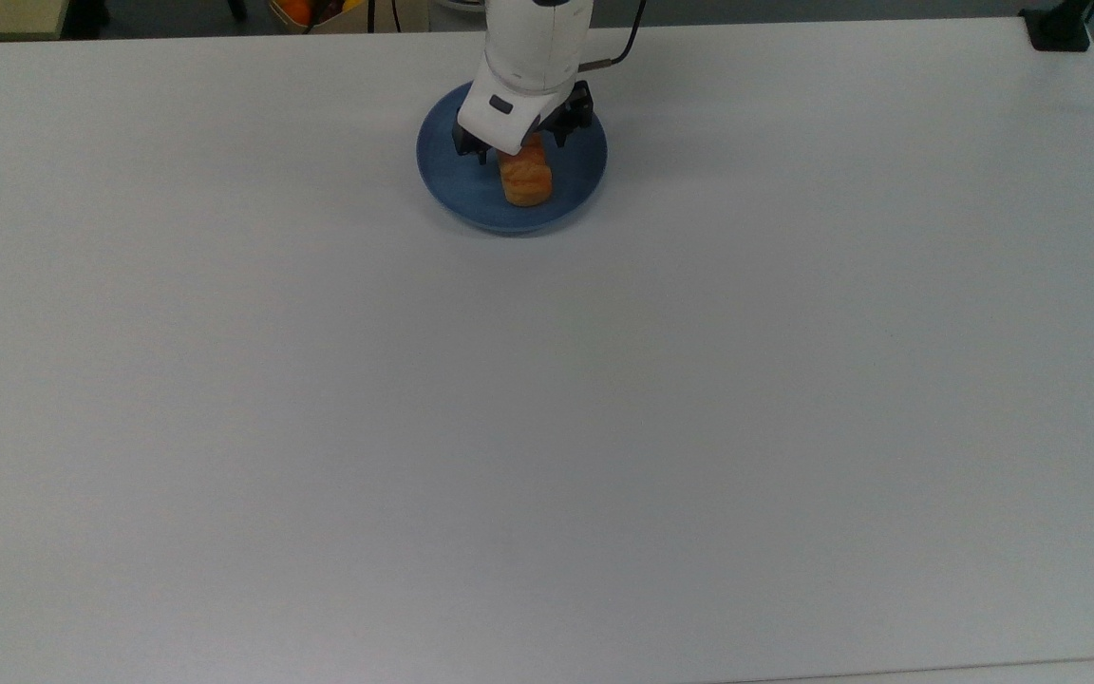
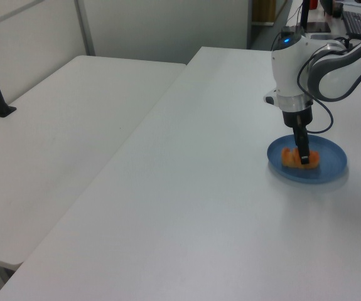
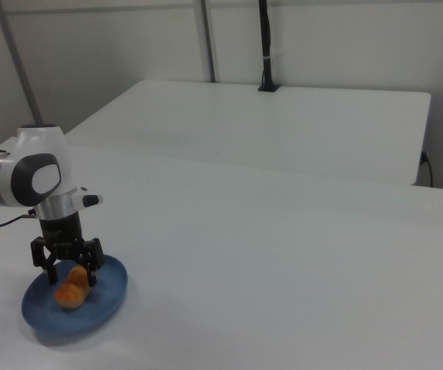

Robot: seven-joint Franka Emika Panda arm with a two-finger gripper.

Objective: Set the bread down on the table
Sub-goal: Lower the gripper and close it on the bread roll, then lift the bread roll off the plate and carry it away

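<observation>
Bread [image 1: 526, 179] lies on the blue plate [image 1: 457, 180], open fingers [image 3: 92, 271] straddling it ungripped; grasp, lift and transfer to tabletop [image 1: 547, 427] outstanding.

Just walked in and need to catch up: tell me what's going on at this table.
A Franka arm has its gripper lowered over the bread, which lies on a blue plate near the far edge of the white table in the top view. The jaws stand open, one on each side of the loaf, as the right view shows. The bread sits on the plate, not yet gripped or lifted, so nothing has been moved onto the table so far.
</observation>
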